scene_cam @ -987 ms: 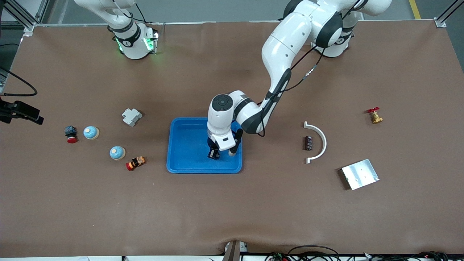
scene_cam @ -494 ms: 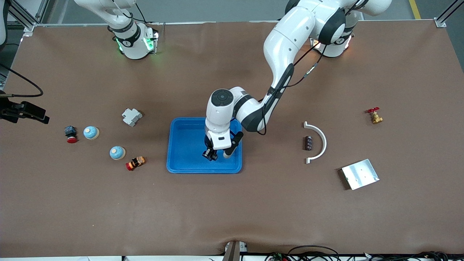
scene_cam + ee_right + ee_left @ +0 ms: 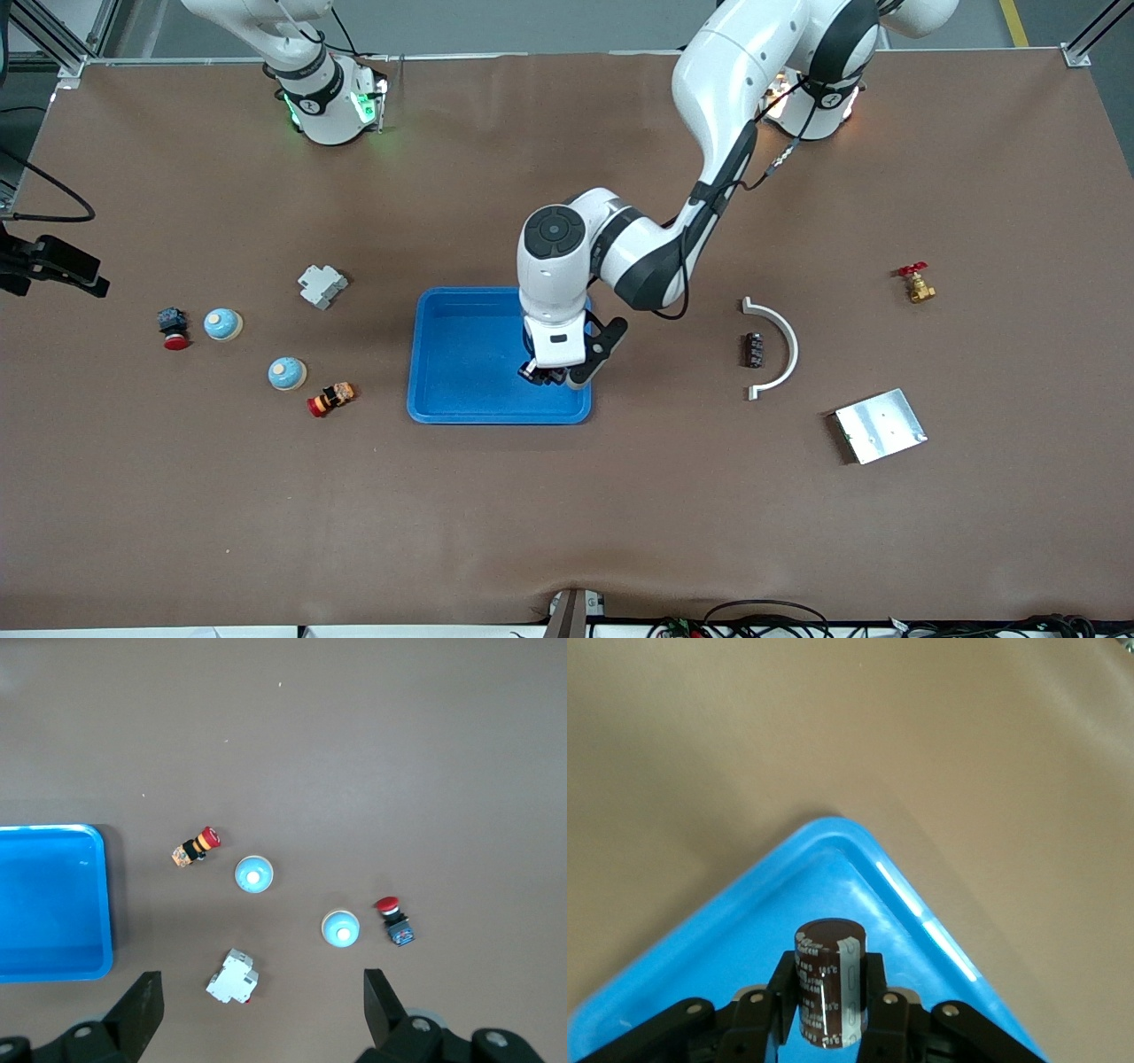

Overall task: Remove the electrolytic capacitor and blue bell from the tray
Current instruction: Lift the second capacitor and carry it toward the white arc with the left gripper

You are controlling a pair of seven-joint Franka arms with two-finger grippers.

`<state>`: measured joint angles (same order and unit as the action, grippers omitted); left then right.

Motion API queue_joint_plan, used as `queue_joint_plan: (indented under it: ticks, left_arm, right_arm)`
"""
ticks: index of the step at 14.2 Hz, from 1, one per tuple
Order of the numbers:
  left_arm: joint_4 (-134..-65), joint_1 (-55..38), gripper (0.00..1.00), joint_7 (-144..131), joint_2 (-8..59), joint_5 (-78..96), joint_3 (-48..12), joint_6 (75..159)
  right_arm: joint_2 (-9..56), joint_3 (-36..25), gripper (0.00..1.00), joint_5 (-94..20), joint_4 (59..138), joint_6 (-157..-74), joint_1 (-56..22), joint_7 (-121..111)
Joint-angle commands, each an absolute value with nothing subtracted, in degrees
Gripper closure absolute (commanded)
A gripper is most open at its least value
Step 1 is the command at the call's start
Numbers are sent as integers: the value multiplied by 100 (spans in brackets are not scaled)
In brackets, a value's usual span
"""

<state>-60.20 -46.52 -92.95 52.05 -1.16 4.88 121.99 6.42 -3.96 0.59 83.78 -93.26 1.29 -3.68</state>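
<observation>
The brown paper-covered worktop [image 3: 567, 514] carries the bright blue rectangular plastic tray [image 3: 461, 390]. Over its corner nearest the left arm's end, the left gripper [image 3: 551, 376] is bent steeply downward, its fingers [image 3: 879, 1005] clamped on the dark brown cylindrical electrolytic capacitor [image 3: 827, 981], judged lifted for removal. The right gripper [image 3: 257, 1010] waits wide open and empty above two pale blue dome-shaped bells [image 3: 254, 874], already outside the tray.

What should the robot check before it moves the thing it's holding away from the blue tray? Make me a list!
1. Left hand shut on the capacitor: ok.
2. Capacitor lifted off the tray floor: ok.
3. Capacitor clear of the tray's rim: not ok, it is over the tray.
4. Bare table beside the tray for a landing spot: ok.
5. Right hand open, waiting near its base: ok.
6. Bell in the tray: none in sight; two bells lie on the table.
</observation>
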Motion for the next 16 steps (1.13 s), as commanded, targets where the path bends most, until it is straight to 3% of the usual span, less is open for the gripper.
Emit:
queue_joint_plan:
  ticks: [1, 9, 16]
  left_arm:
    - [-7187, -4649, 100, -8379, 4379, 9, 466, 12155]
    - [-9244, -4211, 100, -5970, 2990, 17, 448, 12217]
    - [-10062, -3745, 100, -4564, 2400, 9, 448, 12217]
  right_arm:
    - [598, -308, 0, 343, 8227, -9080, 79, -291]
    - [598, -299, 0, 343, 8244, -9079, 53, -308]
    - [615, -316, 0, 325, 8227, -9088, 0, -290]
